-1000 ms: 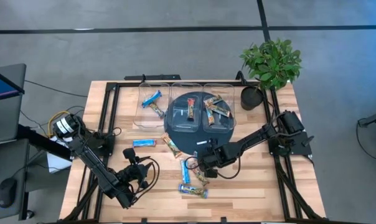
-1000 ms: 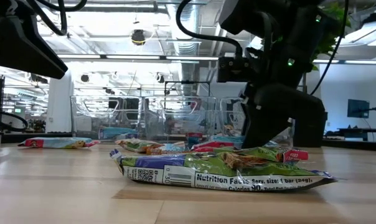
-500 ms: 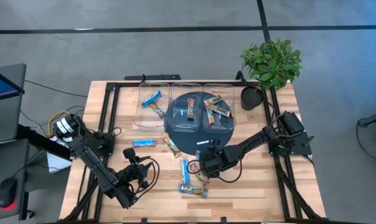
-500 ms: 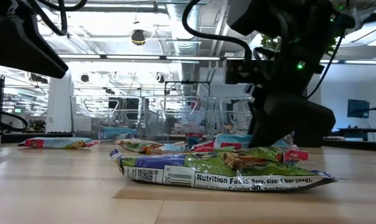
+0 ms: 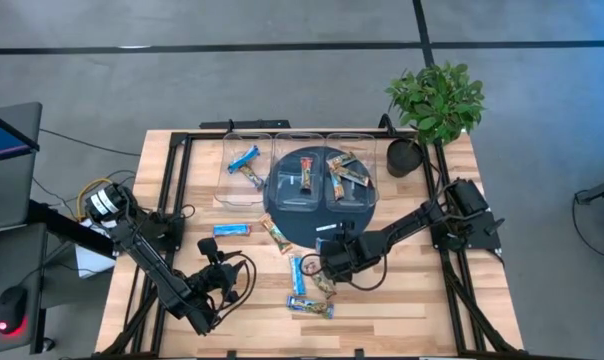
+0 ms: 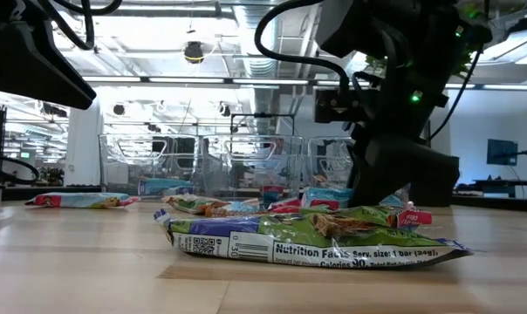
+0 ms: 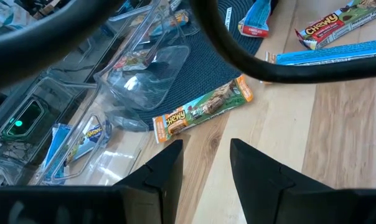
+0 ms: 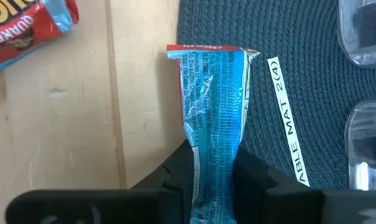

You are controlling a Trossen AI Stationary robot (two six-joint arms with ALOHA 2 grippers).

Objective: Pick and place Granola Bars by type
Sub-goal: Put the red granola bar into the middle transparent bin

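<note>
Right hand (image 8: 214, 180) low, pinching blue bar (image 8: 216, 106).

Grey floor (image 5: 282, 90), potted plant (image 5: 434, 105), ceiling lights (image 6: 194, 52), wooden table (image 5: 402, 300)

— where is the right gripper (image 8: 214, 171) seen?
— it is lowered to the table at the mat's front edge, with the right arm (image 5: 412, 225) stretched in from the right side. its two fingers (image 8: 180, 168) are closed on a blue bar (image 8: 216, 118).
— and the left gripper (image 7: 203, 165)?
— it is held above the table's front left part, with the left arm (image 5: 147, 255) bent low. its fingers are parted a little, and nothing is gripped between them.
</note>
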